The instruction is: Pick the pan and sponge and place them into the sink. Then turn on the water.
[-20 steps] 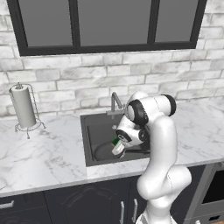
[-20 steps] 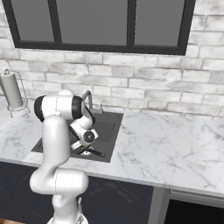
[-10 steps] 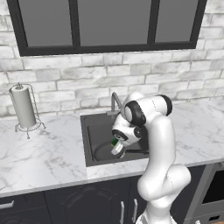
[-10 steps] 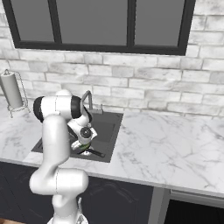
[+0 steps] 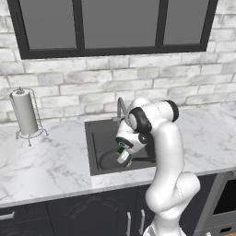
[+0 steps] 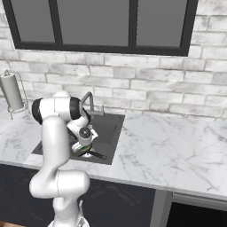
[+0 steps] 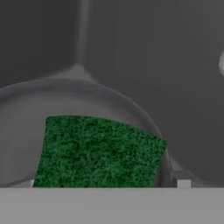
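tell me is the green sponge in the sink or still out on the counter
In the sink: the green rectangular sponge is held in the gripper just above the round dark pan, within the dark charcoal basin.

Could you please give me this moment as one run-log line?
phase: sponge hold | gripper: closed on sponge, low in sink | sponge: over pan | pan: in sink | faucet: no water

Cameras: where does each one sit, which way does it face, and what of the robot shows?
Left base view: behind the arm on its left, looking forward and down at the sink; white arm rises lower right.
Right base view: behind on its right, same sink; arm rises lower left.
Hand view: on the hand, looking down into the basin at the sponge held over the pan; end effector at the bottom.
Both base views share sink, faucet and paper towel holder.
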### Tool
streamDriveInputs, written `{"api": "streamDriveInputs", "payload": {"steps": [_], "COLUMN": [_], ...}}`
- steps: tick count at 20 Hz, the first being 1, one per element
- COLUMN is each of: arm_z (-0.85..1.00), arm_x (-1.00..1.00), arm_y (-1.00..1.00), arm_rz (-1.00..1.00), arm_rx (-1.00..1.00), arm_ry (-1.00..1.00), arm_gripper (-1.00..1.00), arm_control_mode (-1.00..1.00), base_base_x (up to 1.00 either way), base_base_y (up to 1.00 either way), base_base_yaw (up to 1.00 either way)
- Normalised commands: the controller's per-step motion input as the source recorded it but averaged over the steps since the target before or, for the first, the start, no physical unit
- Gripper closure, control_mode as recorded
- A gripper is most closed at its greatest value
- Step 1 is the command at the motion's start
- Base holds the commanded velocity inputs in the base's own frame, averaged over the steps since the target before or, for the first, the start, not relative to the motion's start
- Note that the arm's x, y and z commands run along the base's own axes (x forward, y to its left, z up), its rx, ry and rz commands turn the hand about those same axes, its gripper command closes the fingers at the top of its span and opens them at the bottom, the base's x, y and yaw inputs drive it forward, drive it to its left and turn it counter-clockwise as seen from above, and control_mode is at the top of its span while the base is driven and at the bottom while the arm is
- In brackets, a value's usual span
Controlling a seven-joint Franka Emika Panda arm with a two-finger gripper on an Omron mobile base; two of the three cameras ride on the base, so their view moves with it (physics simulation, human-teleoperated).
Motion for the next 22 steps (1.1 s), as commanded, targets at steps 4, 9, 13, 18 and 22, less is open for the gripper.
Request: {"api": "streamDriveInputs", "payload": {"steps": [4,9,13,18,22], "arm_z": [0.31,0.21,-0.20,-0.38,-0.47], "arm_x": [-0.37,-0.37,-0.38,-0.29,0.00], "arm_y": [-0.31,-0.38,-0.51,-0.55,-0.28], "arm_rz": [0.00,-0.01,-0.01,0.01,0.15], "arm_rx": [0.04,0.02,0.00,-0.01,0.00], "arm_ry": [-0.05,-0.02,-0.03,-0.02,0.00], "arm_gripper": [-1.00,-1.00,-1.00,-1.00,-1.00], "arm_control_mode": [-1.00,-1.00,-1.00,-1.00,-1.00], "base_base_x": [0.00,0.00,0.00,0.00,0.00], "base_base_y": [0.00,0.00,0.00,0.00,0.00], "base_base_yaw": [0.00,0.00,0.00,0.00,0.00]}}
